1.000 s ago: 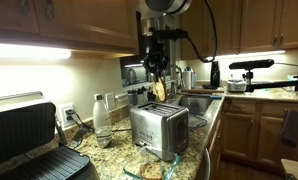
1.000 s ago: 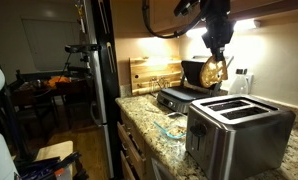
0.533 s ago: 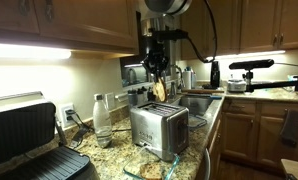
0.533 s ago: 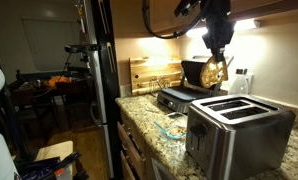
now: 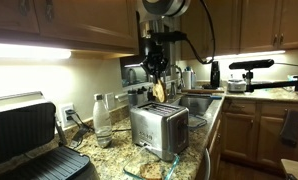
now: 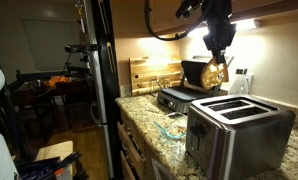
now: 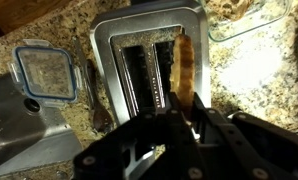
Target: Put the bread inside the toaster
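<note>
Bread (image 5: 159, 91) is hanging in mid-air in an exterior view. It's a tan slice gripped at its top by the gripper (image 5: 157, 80), jaws clamped on it, and it's upright right above the toaster (image 5: 159, 128) without touching it. The toaster sits on the speckled counter (image 5: 194, 150). There's a water bottle (image 5: 102, 118) near it and a contact grill (image 5: 24, 140) well off to the side with its lid up. A glass dish (image 5: 144, 172) sits just in front of the toaster.

In an exterior view with the toaster (image 6: 239, 132) up close, the bread (image 6: 215, 72) dangles from the gripper (image 6: 219, 55), above and behind the two slots. The glass dish (image 6: 174, 128) sits between the toaster and the grill (image 6: 184, 97).

The wrist view looks straight down. The bread (image 7: 185, 65) is edge-on, sticking out from the gripper (image 7: 188, 112) and running parallel to the slots, roughly over the right-hand one. A loose container (image 7: 44, 72) lid is just beside the toaster (image 7: 139, 60). The glass dish (image 7: 244, 20) has something brown in it, cut off at the frame edge.
</note>
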You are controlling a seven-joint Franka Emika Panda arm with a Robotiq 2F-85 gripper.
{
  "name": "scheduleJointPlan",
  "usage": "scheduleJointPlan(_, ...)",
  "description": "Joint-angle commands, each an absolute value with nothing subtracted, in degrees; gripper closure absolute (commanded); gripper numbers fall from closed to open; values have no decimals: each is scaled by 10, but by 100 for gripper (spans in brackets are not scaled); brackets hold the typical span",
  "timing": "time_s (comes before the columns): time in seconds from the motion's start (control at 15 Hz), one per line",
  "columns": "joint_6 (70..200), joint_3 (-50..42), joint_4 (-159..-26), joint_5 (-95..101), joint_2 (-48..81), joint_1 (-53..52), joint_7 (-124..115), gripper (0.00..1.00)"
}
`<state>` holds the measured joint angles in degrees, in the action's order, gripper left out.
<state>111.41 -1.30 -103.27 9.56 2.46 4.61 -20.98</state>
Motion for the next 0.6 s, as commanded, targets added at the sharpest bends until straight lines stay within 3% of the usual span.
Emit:
scheduleJointPlan(0.0, 1096, -21, -1019, 103, 29, 38, -221, 96)
scheduleJointPlan(0.13, 1096, -21, -1018, 103, 29, 38, -221, 96)
scheduleJointPlan(0.2, 1096, -22, -1018, 102, 29, 38, -221, 81)
scheduleJointPlan(0.27, 1095, -22, -1018, 102, 29, 38, -222, 59)
scheduleJointPlan(0.4, 1096, -22, -1018, 102, 29, 38, -222, 55)
scheduleJointPlan(0.53, 1097, -23, -1018, 102, 29, 39, -223, 45)
